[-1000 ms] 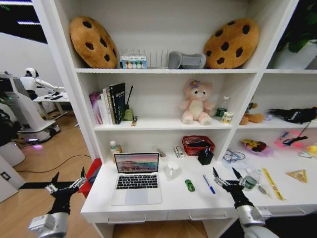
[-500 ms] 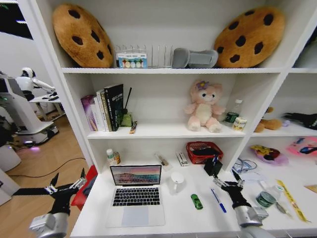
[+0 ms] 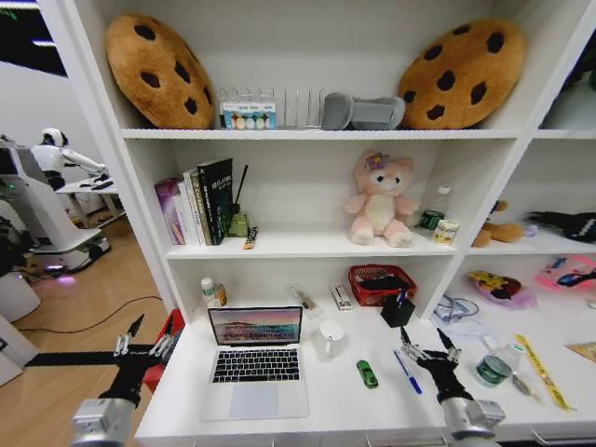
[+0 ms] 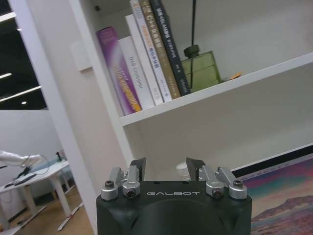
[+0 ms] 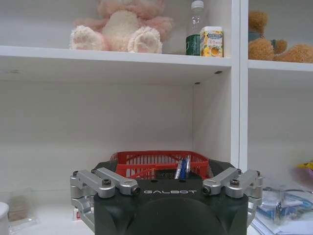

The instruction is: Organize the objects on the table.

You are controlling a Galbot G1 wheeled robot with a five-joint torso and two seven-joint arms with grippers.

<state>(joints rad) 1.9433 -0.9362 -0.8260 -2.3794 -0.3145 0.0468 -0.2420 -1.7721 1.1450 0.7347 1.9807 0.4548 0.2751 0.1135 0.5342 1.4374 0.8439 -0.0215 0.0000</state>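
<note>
**White desk, nothing tidied yet**

White desk top (image 3: 326,396) stretches across below me, and as far as I can judge the sorting has not begun: every item lies loose on it.

Largest is the silver laptop (image 3: 255,365), open, screen lit, sitting left of centre. Next to it, toward the middle, stands a white mug (image 3: 330,336). Behind, against the shelf wall, the red mesh basket (image 3: 376,282) sits with a black pen holder (image 3: 398,310) just in front of its right corner. Smaller again: the blue pen (image 3: 403,371) lies just beside my right claw (image 3: 427,345), and the tiny green toy car (image 3: 368,374) rests between pen and laptop.

My right claw hovers low over the desk near the pen, prongs spread wide, gripping nothing. My left claw (image 3: 144,340) hangs off the desk's left end, beside the laptop, half open and empty.

I reckon everything is left to do: pen, car and laptop all remain unplaced.
</note>
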